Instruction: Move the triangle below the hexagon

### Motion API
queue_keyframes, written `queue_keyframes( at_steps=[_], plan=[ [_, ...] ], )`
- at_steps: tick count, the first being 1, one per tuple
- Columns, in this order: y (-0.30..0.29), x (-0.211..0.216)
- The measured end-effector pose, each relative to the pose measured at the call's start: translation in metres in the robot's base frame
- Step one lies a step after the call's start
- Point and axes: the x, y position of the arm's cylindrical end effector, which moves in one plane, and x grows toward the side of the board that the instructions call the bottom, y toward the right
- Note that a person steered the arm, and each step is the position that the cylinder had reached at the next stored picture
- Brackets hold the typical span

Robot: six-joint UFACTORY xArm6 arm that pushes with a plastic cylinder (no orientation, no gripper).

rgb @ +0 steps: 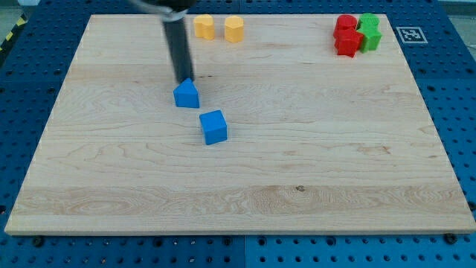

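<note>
My rod leans down from the view's top, my tip (pixel 184 80) touching the top edge of the blue triangle (pixel 187 94); I have no end effector jaws to open or shut. The wooden tabletop (pixel 297 186) sits on blue pegboard (pixel 461 89). The triangle's peak points up-view; a blue cube (pixel 213 126) sits just below-right.

worktop (pixel 297 186): pale wood, visible grain, a few small dark knots, smooth matt finish. Base under it (pixel 461 112): blue perforated sheet, looks like painted metal, slight sheen. Rod: dark, matt, my tip (pixel 184 80) same finish. Blue triangle block (pixel 187 94) and blue cube (pixel 213 126): smooth plastic-looking, low gloss. Yellow blocks (pixel 204 27) (pixel 234 29), red blocks (pixel 346 36), green blocks (pixel 369 32): same smooth solid-colour look. Printed marker tag (pixel 408 34): flat, matt, paper-like.
</note>
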Motion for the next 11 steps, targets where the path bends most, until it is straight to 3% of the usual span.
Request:
queue_keyframes(
  at_steps=[2,3,4,5,6,8,9,10,11],
  plan=[
    [-0.055,0.020],
    [-0.076,0.058],
    [-0.058,0.099],
    [0.007,0.067],
    [0.029,-0.019],
    [0.023,-0.012],
    [-0.019,-0.017],
    [-0.047,-0.052],
    [-0.012,-0.071]
  ],
)
